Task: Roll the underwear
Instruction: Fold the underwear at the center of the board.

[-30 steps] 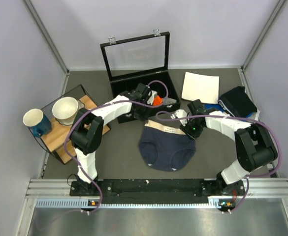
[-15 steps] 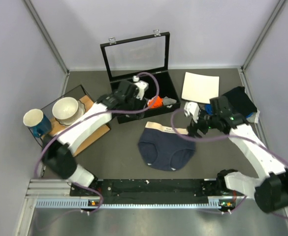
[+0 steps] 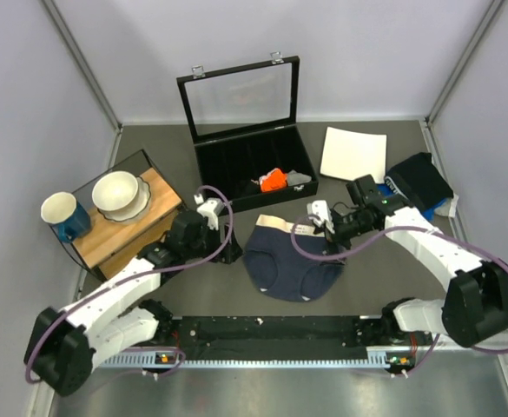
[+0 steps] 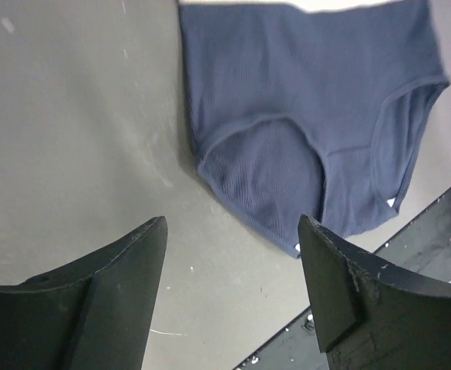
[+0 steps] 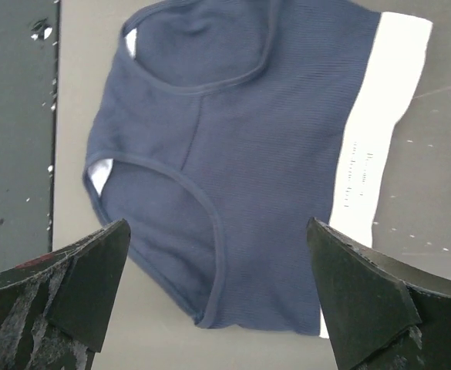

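Observation:
The underwear [image 3: 293, 261] lies spread flat on the grey table, dark navy with its pale waistband [image 3: 280, 224] toward the far side. My left gripper [image 3: 226, 247] hovers just left of it, open; in the left wrist view the gripper [image 4: 231, 223] frames bare table, with the underwear [image 4: 310, 131] beyond its fingertips. My right gripper [image 3: 327, 231] is at the right end of the waistband, open. In the right wrist view the gripper [image 5: 217, 223] stands wide over the underwear [image 5: 248, 146], waistband [image 5: 375, 131] at right. Neither holds anything.
A black case [image 3: 236, 161] with its glass lid up stands behind the underwear, holding an orange cloth [image 3: 273, 180] and a grey cloth [image 3: 299, 178]. A white sheet [image 3: 353, 154] and dark folded clothes [image 3: 418, 178] lie far right. A wooden board [image 3: 154, 228] carries a bowl [image 3: 119, 193]; a mug [image 3: 61, 211] stands beside it.
Both grippers have opened. The left arm swung away from the case to the underwear's left side; the right came back to the waistband's right end.

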Robot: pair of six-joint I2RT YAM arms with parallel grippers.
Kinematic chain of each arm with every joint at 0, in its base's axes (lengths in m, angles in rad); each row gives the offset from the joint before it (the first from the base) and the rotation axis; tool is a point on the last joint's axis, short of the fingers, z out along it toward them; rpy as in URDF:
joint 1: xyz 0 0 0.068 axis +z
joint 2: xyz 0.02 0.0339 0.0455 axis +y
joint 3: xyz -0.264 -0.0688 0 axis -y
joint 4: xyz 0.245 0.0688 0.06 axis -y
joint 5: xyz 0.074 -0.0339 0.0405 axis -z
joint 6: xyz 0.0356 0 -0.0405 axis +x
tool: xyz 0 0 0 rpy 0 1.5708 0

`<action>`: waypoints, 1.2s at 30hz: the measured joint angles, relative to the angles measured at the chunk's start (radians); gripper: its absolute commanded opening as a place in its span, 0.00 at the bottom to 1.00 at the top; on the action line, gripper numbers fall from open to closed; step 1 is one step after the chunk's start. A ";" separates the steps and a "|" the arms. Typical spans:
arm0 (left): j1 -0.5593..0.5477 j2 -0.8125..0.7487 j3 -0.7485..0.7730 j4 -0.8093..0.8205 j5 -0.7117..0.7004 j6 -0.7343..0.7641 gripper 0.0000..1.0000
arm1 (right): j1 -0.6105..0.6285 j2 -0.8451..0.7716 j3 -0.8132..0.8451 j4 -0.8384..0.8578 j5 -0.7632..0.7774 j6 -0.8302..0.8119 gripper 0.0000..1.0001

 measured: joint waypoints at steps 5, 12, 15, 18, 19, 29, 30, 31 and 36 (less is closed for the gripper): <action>-0.027 0.170 -0.030 0.047 0.040 -0.069 0.73 | 0.005 0.056 0.048 0.062 0.034 0.134 0.99; -0.031 0.412 0.096 0.093 0.038 -0.070 0.73 | 0.005 0.060 0.022 0.087 0.043 0.199 0.99; -0.031 0.490 0.169 0.089 0.021 -0.054 0.67 | 0.005 0.059 0.021 0.088 0.047 0.208 0.99; -0.031 0.565 0.238 0.085 0.014 -0.034 0.59 | 0.005 0.053 0.018 0.092 0.050 0.211 0.99; -0.031 0.597 0.262 0.084 0.014 -0.026 0.57 | 0.005 0.048 0.014 0.092 0.051 0.211 0.99; -0.031 0.776 0.398 -0.003 0.002 0.027 0.45 | 0.005 0.015 0.013 0.093 0.056 0.211 0.99; -0.031 0.780 0.403 -0.009 -0.003 0.031 0.38 | 0.005 0.013 0.013 0.093 0.056 0.211 0.99; -0.031 0.782 0.405 -0.011 -0.005 0.033 0.33 | 0.005 0.011 0.013 0.093 0.056 0.211 0.99; -0.031 0.789 0.407 -0.037 -0.005 0.043 0.11 | 0.005 0.004 0.012 0.093 0.056 0.211 0.99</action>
